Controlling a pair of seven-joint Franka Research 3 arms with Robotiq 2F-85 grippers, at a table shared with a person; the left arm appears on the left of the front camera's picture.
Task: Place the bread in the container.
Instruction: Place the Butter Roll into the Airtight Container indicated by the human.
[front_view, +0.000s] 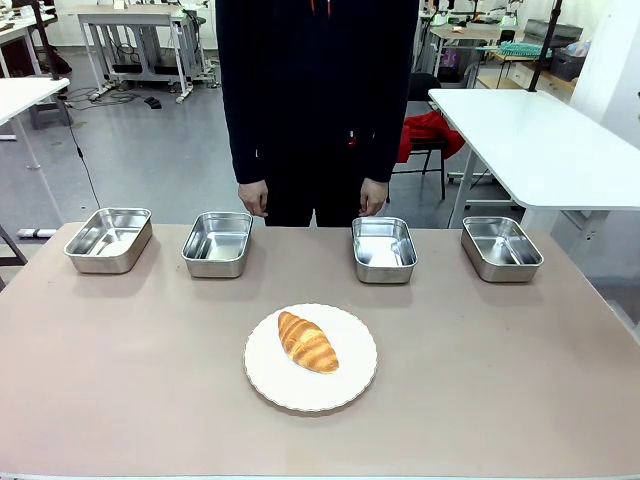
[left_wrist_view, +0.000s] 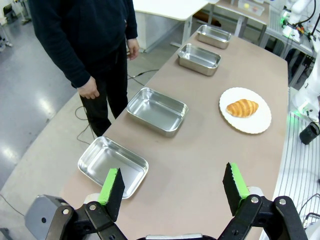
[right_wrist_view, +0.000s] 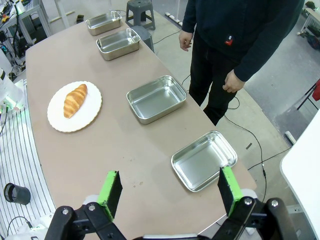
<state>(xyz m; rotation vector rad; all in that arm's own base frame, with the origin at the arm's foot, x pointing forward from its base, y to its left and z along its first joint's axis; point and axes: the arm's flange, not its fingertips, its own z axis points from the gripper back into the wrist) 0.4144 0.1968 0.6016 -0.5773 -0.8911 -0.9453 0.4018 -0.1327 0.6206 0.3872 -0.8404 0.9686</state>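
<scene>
**Bread** (front_view: 308, 341): golden ridged crescent, lying flat on a round white plate (front_view: 355, 388), touched by nothing and not yet in any pan. Long axis slanted in the front view, far end toward the robot's left, near end toward its right.

**From the left claw** (left_wrist_view: 172, 176): bread (left_wrist_view: 242, 107) ahead and off to the right, well apart. Long axis roughly in line with the gap between the 2 green pads. Claw spread wide and empty, high above the end of the table (left_wrist_view: 200, 165), with the closest pan (left_wrist_view: 112, 165) just ahead.

**From the right claw** (right_wrist_view: 169, 177): bread (right_wrist_view: 75, 100) ahead and off to the left, well apart. Long axis slanted, nearer to running away from the fingers than across them. Claw likewise spread wide and empty.

**Reach**: neither claw plainly nearer; bread judged about midway between the 2 arms.

**Beyond the plate**: 4 steel pans (front_view: 108, 240) (front_view: 217, 243) (front_view: 384, 249) (front_view: 501, 248) in a row along the far edge, all empty and alike, none touching the plate. Intended pan not tellable.

**Person's hands** (front_view: 253, 198) (front_view: 373, 197): hanging at the far edge, apart from everything.

**Coming move, as judged**: pads best set across the short width, so likely a wrist turn for the left claw and less for the right.
</scene>
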